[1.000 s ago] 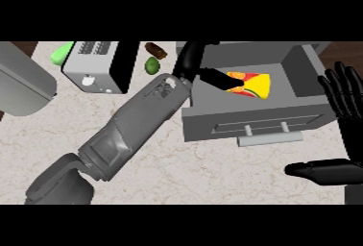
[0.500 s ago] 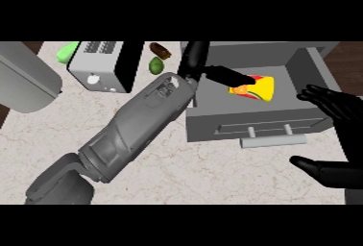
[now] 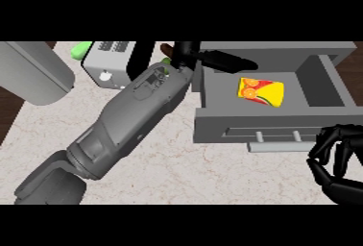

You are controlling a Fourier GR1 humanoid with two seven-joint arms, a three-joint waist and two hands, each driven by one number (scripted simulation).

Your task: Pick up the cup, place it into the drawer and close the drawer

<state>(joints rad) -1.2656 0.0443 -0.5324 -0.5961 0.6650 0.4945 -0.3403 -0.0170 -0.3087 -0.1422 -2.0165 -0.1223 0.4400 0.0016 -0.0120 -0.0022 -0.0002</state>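
Yellow-and-orange cup [image 3: 261, 91] lies inside my open grey drawer [image 3: 269, 127]. My left hand [image 3: 212, 58], fingers released, hovers at its rim; my right hand [image 3: 339, 158], curled empty, nears the handle [image 3: 278, 137]. Closing remains.

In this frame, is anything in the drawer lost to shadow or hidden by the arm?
Head view: the cup lies evenly lit and unhidden in the open drawer; the left robot hand hides the drawer's back-left corner; its forearm covers part of the toaster.
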